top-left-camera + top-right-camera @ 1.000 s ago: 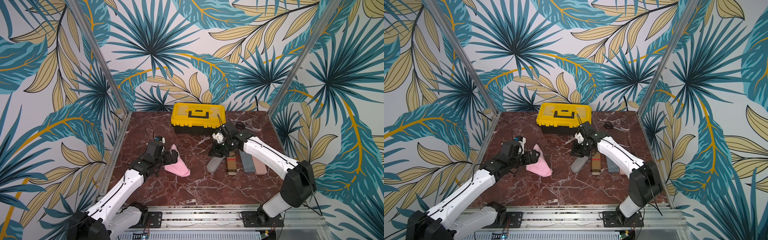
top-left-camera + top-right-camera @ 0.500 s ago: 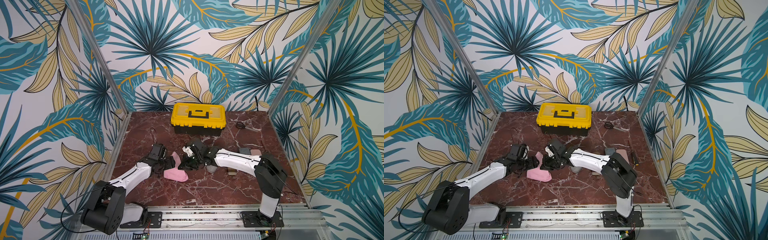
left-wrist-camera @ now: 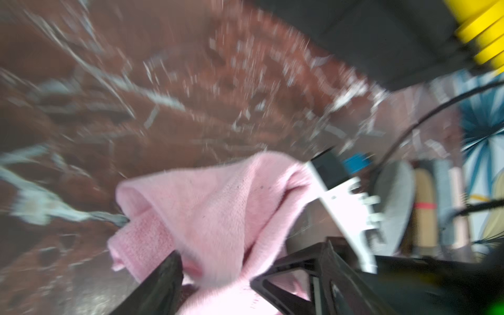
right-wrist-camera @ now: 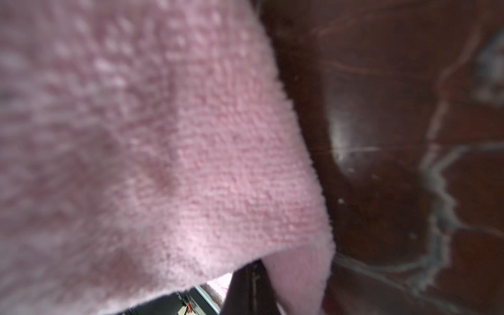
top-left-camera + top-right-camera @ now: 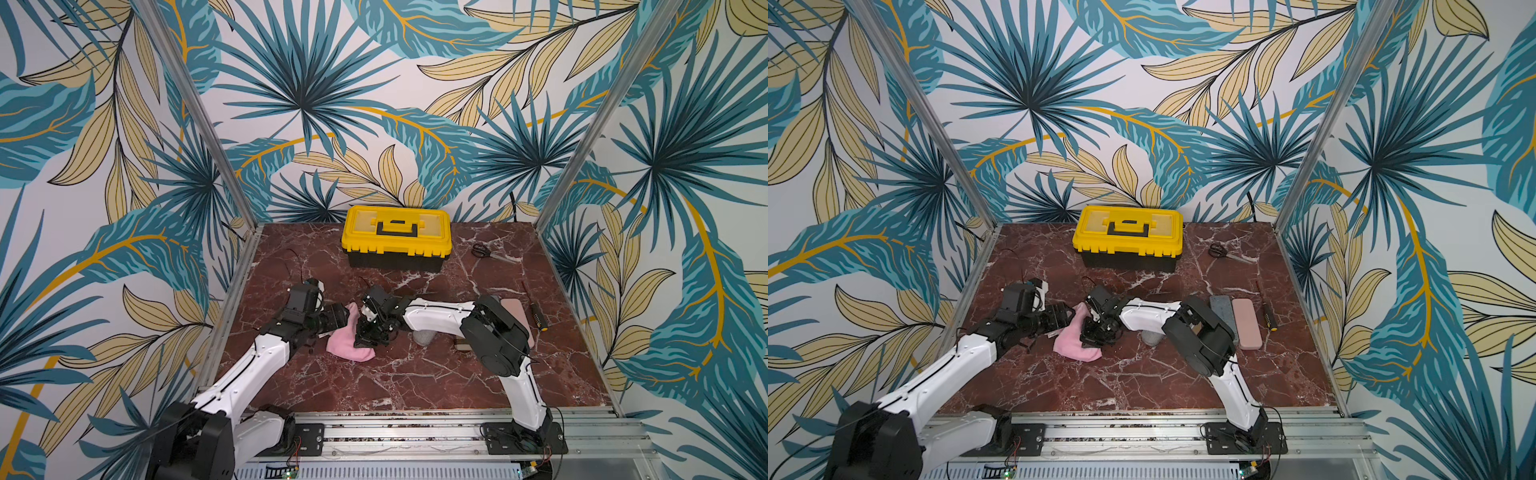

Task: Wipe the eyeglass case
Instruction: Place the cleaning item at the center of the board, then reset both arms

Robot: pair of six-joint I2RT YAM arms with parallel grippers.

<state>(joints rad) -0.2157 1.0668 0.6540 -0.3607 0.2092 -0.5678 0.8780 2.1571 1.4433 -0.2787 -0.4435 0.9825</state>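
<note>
R arm has swung away from the row of cases to the crumpled pink microfibre cloth (image 5: 343, 347) on the red-brown marble tabletop (image 5: 415, 382). R gripper (image 5: 363, 338) is closed at the cloth's edge; can't tell if it pinches it. L gripper (image 3: 214, 268) is part open w/ cloth between its fingers. The grey felt oval eyeglass case (image 5: 422, 336) lies nearby under the R forearm, untouched. Likely a cloth handover; wiping not begun.
</note>
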